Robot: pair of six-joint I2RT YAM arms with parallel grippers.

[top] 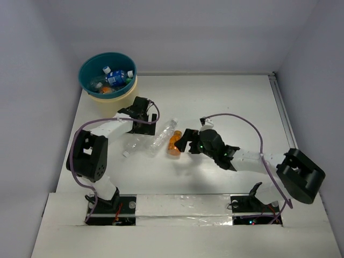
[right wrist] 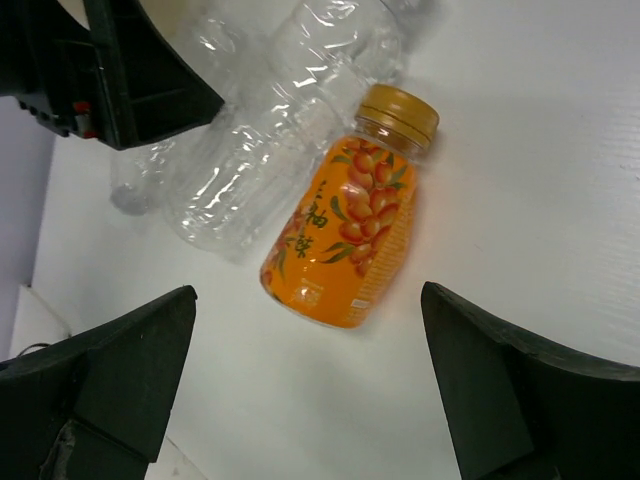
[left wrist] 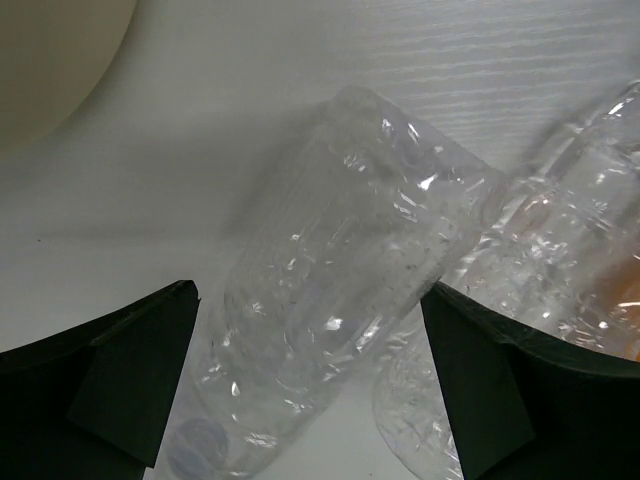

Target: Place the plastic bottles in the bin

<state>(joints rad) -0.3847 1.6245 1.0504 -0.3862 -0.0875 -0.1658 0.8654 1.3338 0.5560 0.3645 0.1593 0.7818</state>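
The bin (top: 90, 70), teal inside and cream outside, stands at the far left and holds several bottles (top: 114, 78). Its cream wall (left wrist: 45, 60) shows in the left wrist view. Two clear bottles (top: 137, 144) (top: 164, 134) and an orange bottle (top: 174, 143) lie together mid-table. My left gripper (top: 142, 124) is open, its jaws either side of a clear bottle (left wrist: 340, 270) without closing on it; the second clear bottle (left wrist: 565, 250) lies just right of it. My right gripper (top: 186, 141) is open and empty, just short of the orange bottle (right wrist: 350, 235), which lies beyond its jaws.
The left gripper's black body (right wrist: 110, 70) shows at the top left of the right wrist view, over the clear bottles (right wrist: 270, 140). White walls close the table at the back and both sides. A purple cable (top: 236, 119) loops over the right arm.
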